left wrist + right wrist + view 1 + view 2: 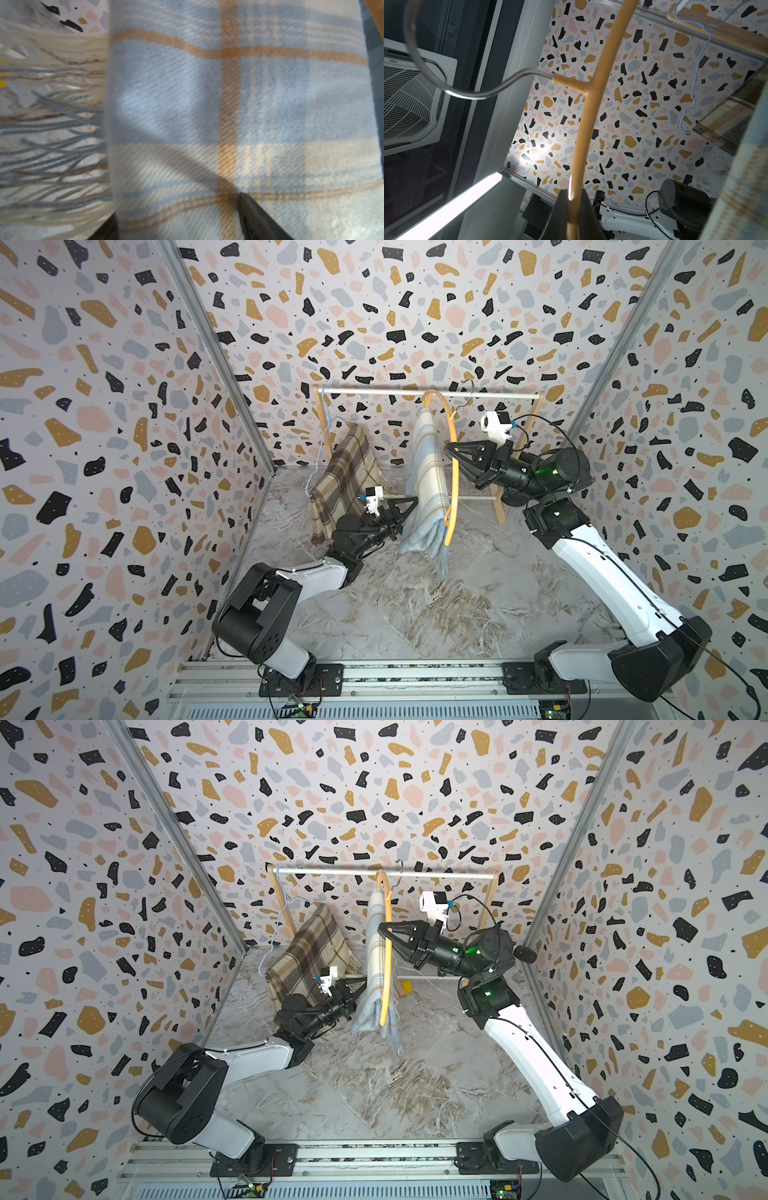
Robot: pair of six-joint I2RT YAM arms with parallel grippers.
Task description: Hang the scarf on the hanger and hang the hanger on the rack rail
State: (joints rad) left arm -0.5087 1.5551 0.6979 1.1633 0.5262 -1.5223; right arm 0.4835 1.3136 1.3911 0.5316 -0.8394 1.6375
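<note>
The right pincer (454, 454) is clamped on the hanger (453, 489), its jaws shut on the orange arm, as the right wrist view shows. The hanger stands on end, so one arm rises above this pincer and the other drops below it. The metal hook (468, 391) sits above and behind the pincer, close to the rail (374, 392); I cannot tell whether it rests on the rail.

The scarf (426, 472), pale blue plaid, lies over the hanger's upper end and hangs between the two pincers, just beside the orange arm. The left pincer (409, 512) meets it low down. Its jaws stand apart with a broad fold of cloth between them, one fingertip touching the weave. The fringe trails below it.

The step looks like settling the drape. To do it well, the left pincer should take the whole fold, not one layer, and pull gently along the cloth, since wool slides easily on a smooth arm. The right pincer should hold firm so the hanger does not swing.

Under both pincers lies a grey marbled floor (415, 614), bare apart from the wooden rack's feet and a small yellow object behind the scarf. Terrazzo-print walls (374, 302) close in on three sides. Beyond the left pincer a brown scarf (345, 477) hangs from a blue hanger (320, 448) on the same rail.
</note>
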